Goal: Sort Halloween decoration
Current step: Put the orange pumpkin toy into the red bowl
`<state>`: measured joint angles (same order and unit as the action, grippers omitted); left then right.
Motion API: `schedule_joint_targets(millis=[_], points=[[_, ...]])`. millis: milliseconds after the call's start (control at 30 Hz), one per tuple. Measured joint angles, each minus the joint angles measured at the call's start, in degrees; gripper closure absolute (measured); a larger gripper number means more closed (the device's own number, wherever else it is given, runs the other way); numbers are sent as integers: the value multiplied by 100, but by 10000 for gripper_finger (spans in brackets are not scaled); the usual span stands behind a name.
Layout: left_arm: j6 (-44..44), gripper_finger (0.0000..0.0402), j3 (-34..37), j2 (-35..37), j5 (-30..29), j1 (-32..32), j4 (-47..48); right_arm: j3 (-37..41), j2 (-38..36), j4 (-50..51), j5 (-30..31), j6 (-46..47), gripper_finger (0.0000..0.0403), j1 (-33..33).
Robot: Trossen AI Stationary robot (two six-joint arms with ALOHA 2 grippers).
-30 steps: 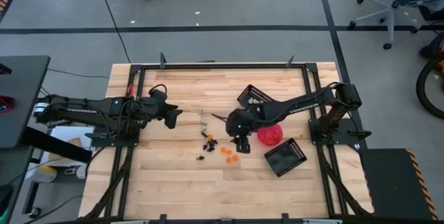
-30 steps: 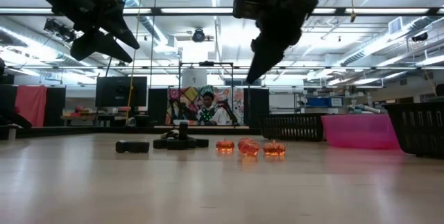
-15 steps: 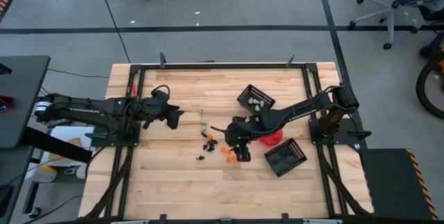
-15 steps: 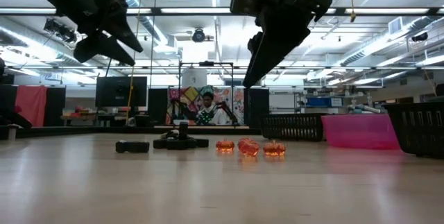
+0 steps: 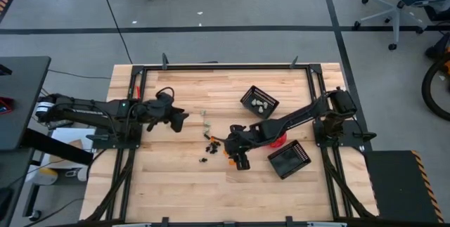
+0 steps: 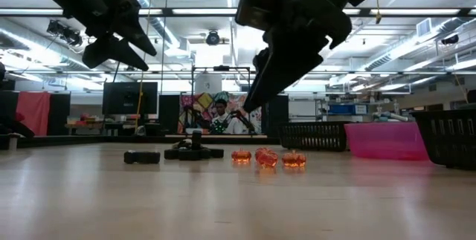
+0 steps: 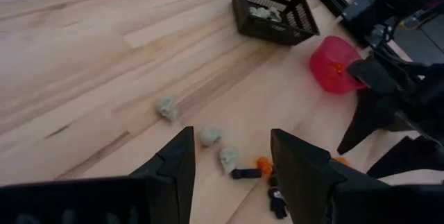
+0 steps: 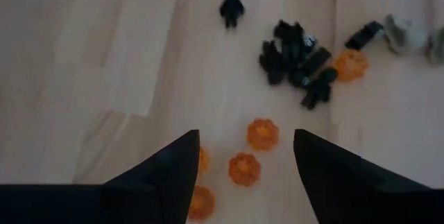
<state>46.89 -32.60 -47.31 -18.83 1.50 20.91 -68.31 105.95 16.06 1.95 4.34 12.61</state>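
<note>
The Halloween decoration lies loose mid-table: orange trinkets (image 5: 229, 153) (image 8: 262, 134) (image 6: 266, 157), a cluster of black ones (image 5: 211, 143) (image 8: 294, 52), and pale whitish-grey ones (image 5: 204, 119) (image 7: 210, 135). My right gripper (image 5: 240, 159) (image 8: 246, 141) (image 6: 253, 100) hangs open above the orange trinkets, fingers pointing down, touching nothing. My left gripper (image 5: 180, 119) (image 7: 232, 135) (image 6: 134, 47) is open too. It floats above the table, left of the pale trinkets.
A black slatted basket (image 5: 259, 101) (image 7: 272, 9) near the far right holds some pale trinkets. A second basket (image 5: 289, 159) sits near the right. The pink bowl (image 5: 279, 140) (image 7: 335, 64) between them is partly under my right arm. A person sits in the room beyond.
My right gripper has swung from beside the pink bowl toward the table's near edge and a little left, and has come down, now standing over the orange trinkets. The trinkets have not moved.
</note>
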Motion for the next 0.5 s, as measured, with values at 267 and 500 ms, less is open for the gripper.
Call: schedule_joint_targets(millis=[267, 500], points=[[-11, 239, 0, -42, 2, 61, 7, -12, 336, -477, 300, -163, 186, 1], [2, 239, 0, -149, 56, 67, -15, -4, 797, -853, 520, 36, 190, 12]])
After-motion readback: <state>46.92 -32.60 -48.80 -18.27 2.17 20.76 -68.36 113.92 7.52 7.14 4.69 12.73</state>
